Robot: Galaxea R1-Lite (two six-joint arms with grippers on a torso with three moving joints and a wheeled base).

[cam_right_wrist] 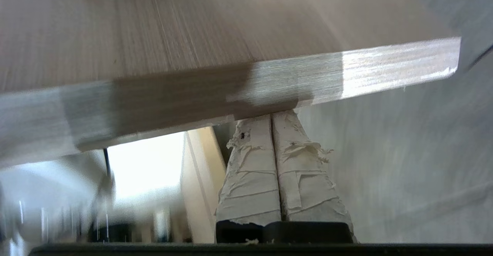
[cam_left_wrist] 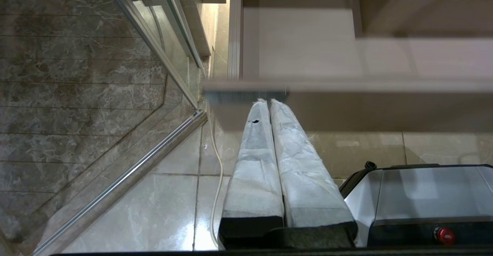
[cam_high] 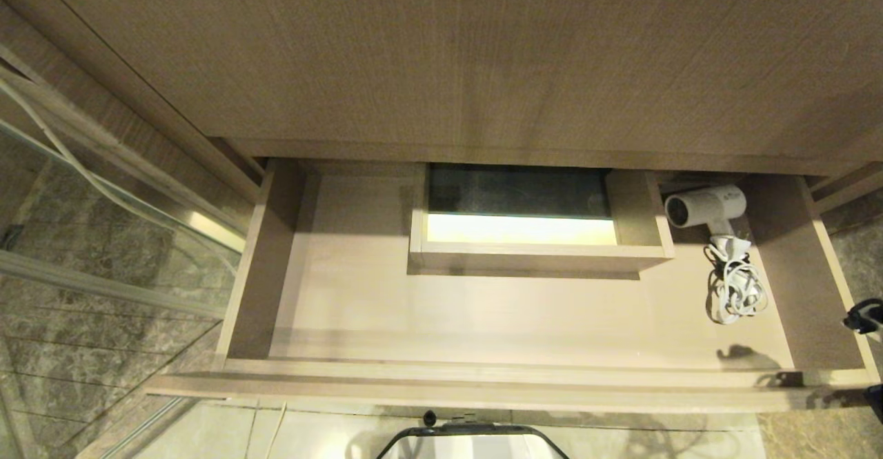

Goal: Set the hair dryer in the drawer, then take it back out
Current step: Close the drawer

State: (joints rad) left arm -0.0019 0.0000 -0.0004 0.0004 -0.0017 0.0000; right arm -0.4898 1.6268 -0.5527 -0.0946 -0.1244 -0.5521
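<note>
One hair dryer (cam_high: 707, 208) lies crosswise in the drawer (cam_high: 483, 307), grille seemingly leftward.

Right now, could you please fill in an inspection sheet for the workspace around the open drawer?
Surface: the drawer is pulled open; tan wood floor, with a rectangular cutout at its back.
Job's things: the hair dryer lies inside the drawer at its right rear, barrel pointing left.
Clutter: nothing seen.
Grippers: left gripper shut, empty, parked below the drawer front; right gripper shut, empty, fingertips close under a wood edge.
Cables: the dryer's white cord is bundled in front of the dryer; a thin white cable runs along the floor.
Surroundings: glass partition and dark marble floor at left; pale floor tiles below.
</note>
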